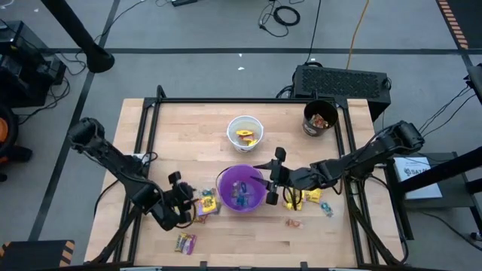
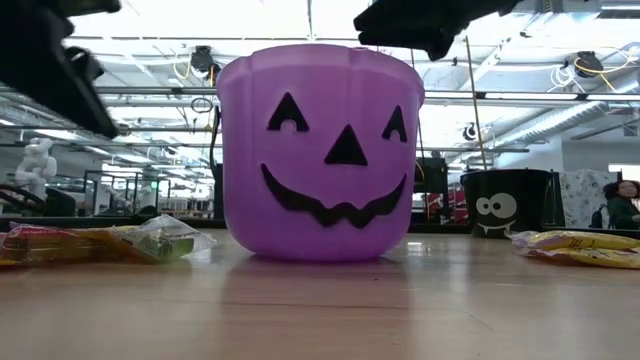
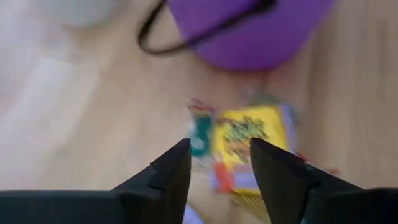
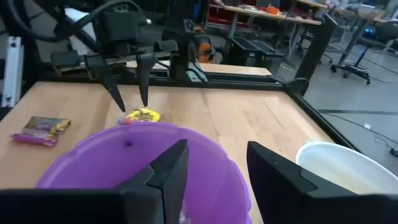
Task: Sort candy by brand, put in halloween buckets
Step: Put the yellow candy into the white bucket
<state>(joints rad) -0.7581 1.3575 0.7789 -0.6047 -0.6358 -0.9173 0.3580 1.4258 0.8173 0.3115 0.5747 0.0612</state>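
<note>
Right gripper is hovering at the purple bucket's 2 o'clock rim, fingers apart, nothing between them. Left gripper is sitting at the bucket's 9 o'clock, fingers apart over a yellow candy packet, not clamping it. White bucket is standing at 12 o'clock, black bucket at 1 o'clock. Loose candy is lying at 3 o'clock; one packet at 7 o'clock.

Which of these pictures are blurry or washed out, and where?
Left wrist view: the yellow candy packet and purple bucket are smeared by blur. Low view: bright ceiling lights glare behind, the arms mere dark shapes. High view and right wrist view look evenly lit and sharp.
</note>
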